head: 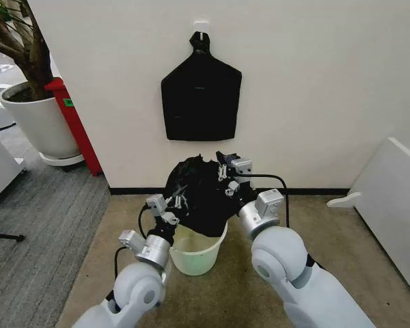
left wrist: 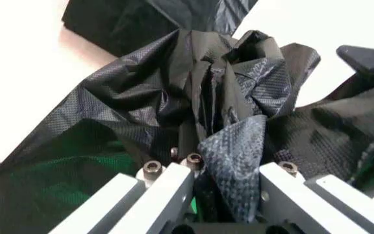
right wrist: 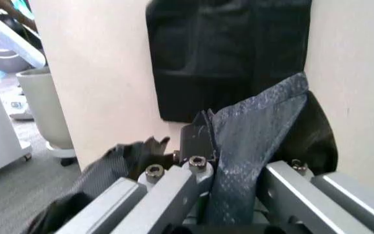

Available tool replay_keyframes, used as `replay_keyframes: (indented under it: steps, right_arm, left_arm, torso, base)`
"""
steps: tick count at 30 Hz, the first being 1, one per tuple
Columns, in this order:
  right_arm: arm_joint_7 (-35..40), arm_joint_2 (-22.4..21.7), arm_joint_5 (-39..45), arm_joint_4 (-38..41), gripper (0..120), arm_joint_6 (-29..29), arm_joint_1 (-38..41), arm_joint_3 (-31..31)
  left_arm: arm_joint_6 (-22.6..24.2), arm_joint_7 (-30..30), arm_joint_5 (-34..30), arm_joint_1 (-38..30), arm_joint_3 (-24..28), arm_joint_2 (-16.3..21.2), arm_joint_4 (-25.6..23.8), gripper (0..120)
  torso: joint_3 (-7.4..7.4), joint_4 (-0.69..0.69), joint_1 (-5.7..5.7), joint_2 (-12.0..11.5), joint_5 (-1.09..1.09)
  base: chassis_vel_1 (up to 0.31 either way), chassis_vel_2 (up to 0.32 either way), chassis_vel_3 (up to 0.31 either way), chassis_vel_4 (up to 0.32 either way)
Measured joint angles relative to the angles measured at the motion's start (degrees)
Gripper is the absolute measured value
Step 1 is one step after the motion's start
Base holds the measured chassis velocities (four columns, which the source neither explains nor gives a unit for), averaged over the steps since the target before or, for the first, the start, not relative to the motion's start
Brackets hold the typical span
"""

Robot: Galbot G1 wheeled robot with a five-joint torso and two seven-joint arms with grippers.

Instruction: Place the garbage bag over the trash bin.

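— Where's the garbage bag (head: 201,195)?
— Bunched over the trash bin (head: 197,254) on the floor — left gripper (head: 175,203) and right gripper (head: 227,179) both have jaws clamped on its plastic.

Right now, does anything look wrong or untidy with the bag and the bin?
The garbage bag is bunched in a crumpled heap above the trash bin, not spread over its rim. Left gripper and right gripper both pinch its folds.
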Motion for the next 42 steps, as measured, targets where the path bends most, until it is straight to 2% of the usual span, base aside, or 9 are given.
replay_keyframes:
  steps: [10,20,25,28,36,42]
  right_arm:
    - [-0.3,1.66,-2.02,-3.98,0,2.84,-3.42,-0.47]
    - [0.72,0.96,-2.18,-4.07,0,3.5,-7.75,-0.99]
    - [1.89,0.92,-1.15,-4.55,0,3.7,-9.54,-1.1]
    - [2.97,0.75,1.02,-5.57,0,3.67,-10.8,-0.93]
    - [5.49,-0.31,5.79,-6.63,0,1.15,-12.4,-0.33]
    - [6.32,-1.24,7.26,-6.79,0,-0.1,-14.28,-0.09]
  left_arm:
    - [-1.36,0.32,3.55,3.06,-1.9,-1.95,2.63,0]
    - [-0.48,-1.77,6.51,7.02,-2.15,-2.25,1.99,0]
    - [2.53,-5.16,7.87,8.29,-2.3,-1.38,0.39,0]
    - [6.71,-7.9,8.32,9.84,-2.79,0.07,-1.61,0]
    - [14.13,-11.35,9.47,13.0,-4.61,2.74,-5.16,0]
    - [16.3,-12.42,10.7,14.45,-4.86,2.64,-5.65,0]
  torso:
    - [0.0,0.01,0.0,0.0,0.0]
    - [0.01,0.0,0.0,0.0,0.0]
    - [0.0,0.0,0.0,0.0,-0.01]
    - [0.0,0.0,0.0,0.0,-0.01]
    - [0.0,0.01,0.0,0.0,-0.01]
    - [0.0,0.0,0.0,0.0,-0.01]
  base:
    - [0.0,0.0,0.0,0.0]
    - [0.0,0.0,0.0,0.0]
    - [0.0,0.0,0.0,0.0]
    - [0.0,0.0,0.0,0.0]
    - [0.0,0.0,0.0,0.0]
    - [0.0,0.0,0.0,0.0]
